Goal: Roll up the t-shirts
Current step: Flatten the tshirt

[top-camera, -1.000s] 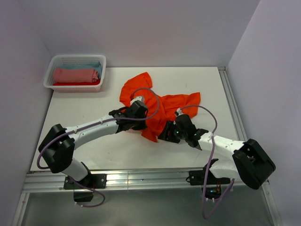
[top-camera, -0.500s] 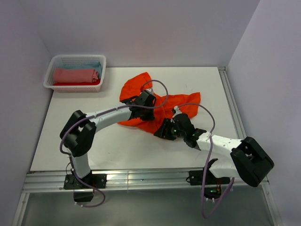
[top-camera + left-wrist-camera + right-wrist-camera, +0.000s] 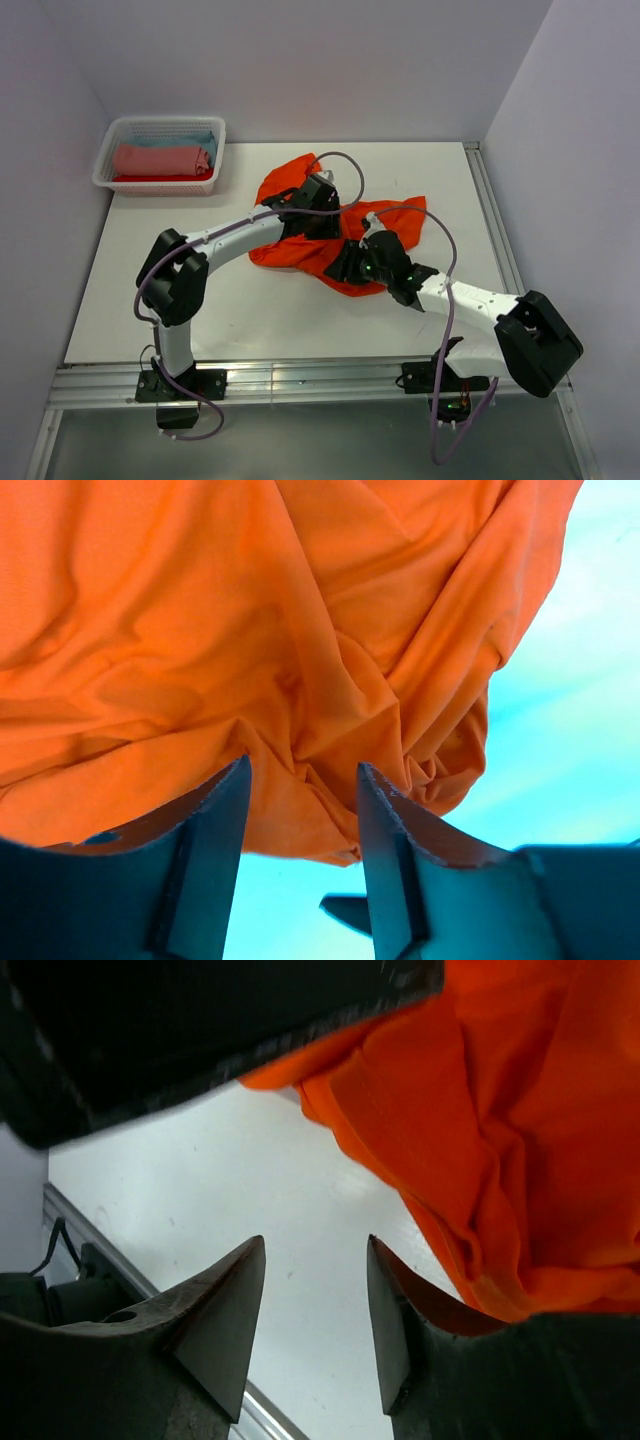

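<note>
The bright orange t-shirt (image 3: 290, 253) lies crumpled in the middle of the white table (image 3: 180, 300). My left gripper (image 3: 325, 215) hovers over its middle. In the left wrist view this gripper (image 3: 303, 768) is open, with the bunched orange cloth (image 3: 300, 630) just beyond the fingertips and its hem hanging between them. My right gripper (image 3: 347, 270) sits at the shirt's near edge. In the right wrist view it (image 3: 315, 1245) is open over bare table, with the orange cloth (image 3: 520, 1160) against its right finger. Salmon-pink (image 3: 160, 160), light blue (image 3: 203, 140) and red (image 3: 140, 179) rolls lie in the basket.
The white lattice basket (image 3: 105, 165) stands at the table's far left corner. A metal rail (image 3: 300, 380) runs along the near edge and another (image 3: 495, 220) along the right side. Grey walls close in behind and at both sides. The left arm (image 3: 200, 1030) looms above in the right wrist view.
My left gripper has travelled away and to the right across the shirt, dragging cloth with it, then opened and let go. The right gripper shifted slightly toward the shirt.
</note>
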{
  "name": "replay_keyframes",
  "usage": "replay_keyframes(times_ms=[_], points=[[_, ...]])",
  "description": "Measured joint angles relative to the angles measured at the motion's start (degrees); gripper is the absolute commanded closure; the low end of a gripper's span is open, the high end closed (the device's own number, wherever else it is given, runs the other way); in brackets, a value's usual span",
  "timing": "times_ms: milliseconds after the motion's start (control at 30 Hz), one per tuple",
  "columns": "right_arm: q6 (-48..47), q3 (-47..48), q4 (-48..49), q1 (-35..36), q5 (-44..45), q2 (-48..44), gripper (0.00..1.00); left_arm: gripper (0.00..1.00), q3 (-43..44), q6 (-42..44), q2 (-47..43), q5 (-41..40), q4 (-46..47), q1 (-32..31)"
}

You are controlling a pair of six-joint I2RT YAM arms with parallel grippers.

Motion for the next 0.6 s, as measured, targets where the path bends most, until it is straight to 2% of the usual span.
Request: replay_keyframes(times_ms=[333, 600], points=[[-3.04, 8.46, -3.1, 0.0, 3.93, 6.86, 0.46, 0.47, -3.76, 0.11, -8.52, -0.35, -0.57, 1.9], [-5.97, 10.86, -7.17, -0.02, 4.96, 8.63, 0.5, 0.47, -16.24, 0.15, -22.82, -3.43, -1.14, 4.9]])
